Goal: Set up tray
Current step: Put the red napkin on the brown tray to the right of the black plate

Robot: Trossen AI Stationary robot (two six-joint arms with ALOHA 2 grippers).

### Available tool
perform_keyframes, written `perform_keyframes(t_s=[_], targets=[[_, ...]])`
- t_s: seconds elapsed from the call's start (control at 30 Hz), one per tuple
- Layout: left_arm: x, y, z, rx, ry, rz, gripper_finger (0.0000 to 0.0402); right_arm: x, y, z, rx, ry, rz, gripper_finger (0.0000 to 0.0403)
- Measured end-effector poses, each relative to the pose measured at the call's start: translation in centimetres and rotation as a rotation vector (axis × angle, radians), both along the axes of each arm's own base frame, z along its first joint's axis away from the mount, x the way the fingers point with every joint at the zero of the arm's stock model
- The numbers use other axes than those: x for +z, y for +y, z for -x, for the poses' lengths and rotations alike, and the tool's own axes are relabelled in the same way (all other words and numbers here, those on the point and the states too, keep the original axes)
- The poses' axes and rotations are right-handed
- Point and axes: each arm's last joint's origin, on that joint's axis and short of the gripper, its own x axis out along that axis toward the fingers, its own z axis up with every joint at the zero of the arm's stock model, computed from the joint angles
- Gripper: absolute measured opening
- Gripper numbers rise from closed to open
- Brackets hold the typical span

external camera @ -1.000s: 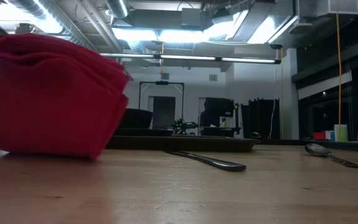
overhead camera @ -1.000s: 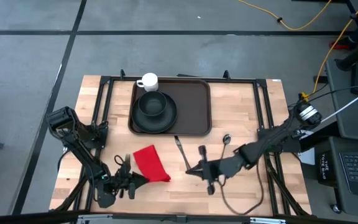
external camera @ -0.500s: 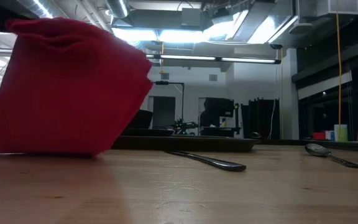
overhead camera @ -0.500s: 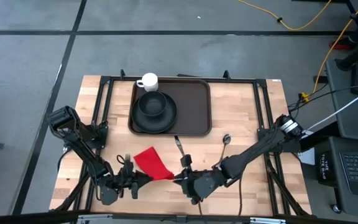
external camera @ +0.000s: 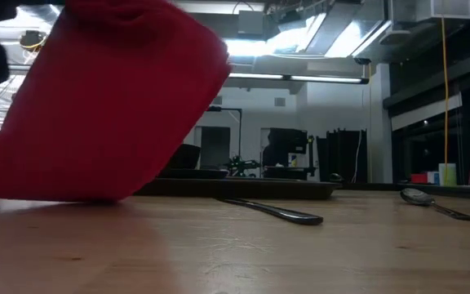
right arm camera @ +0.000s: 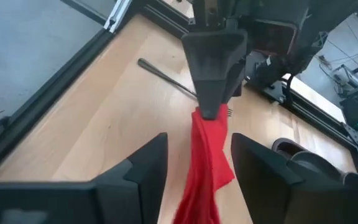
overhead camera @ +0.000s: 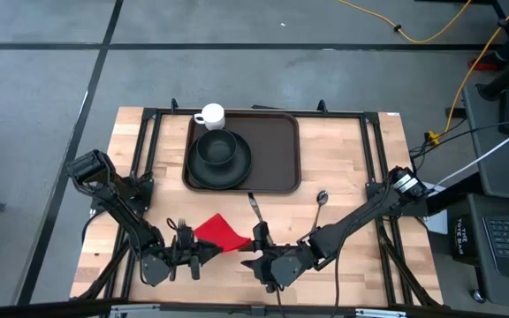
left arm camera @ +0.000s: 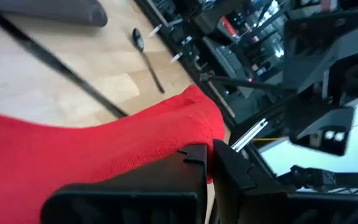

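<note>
1. Right now we have the left end effector clamped shut on one edge of the red napkin, holding it raised off the bench near the front edge; the left wrist view shows the cloth pinched between its dark fingers.
2. Our right end effector sits just beside the napkin's other end with its fingers spread wide, the hanging cloth between them, holding nothing.
3. The tray lies well apart at the back of the bench, carrying the black plate and bowl on its left half, with a white cup at its back left corner.
4. Risk one, in our judgement: if the right fingers close too low or off-centre, they catch only a loose fold and the cloth slips free as the arms pull apart.
5. Risk two: the two end effectors are very close, so a small misalignment could knock one against the other.
6. Risk three: the knife lies on the bench just beyond the napkin, with the spoon a little farther off; a dragging corner or a low wrist could sweep them out of place.
7. Risk four: carrying the napkin towards the tray with only one edge held, it may sag and brush the plate.
</note>
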Motion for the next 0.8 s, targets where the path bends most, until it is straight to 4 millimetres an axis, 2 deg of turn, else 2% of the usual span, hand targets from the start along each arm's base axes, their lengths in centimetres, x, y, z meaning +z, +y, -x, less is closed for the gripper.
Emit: perform_keyframes(t_s=[0.37, 0.8], targets=[[0.6, 0.6, -1.0, -0.007, -0.021, -0.014, 0.0003, -0.4, -0.7, -0.1, -0.039, 0.037, -0.022, 0.0184], [1.7, 0.1, -1.3, -0.04, -0.061, -0.025, 0.0003, -0.9, -1.5, -0.1, -0.055, 0.095, 0.016, 0.0184]])
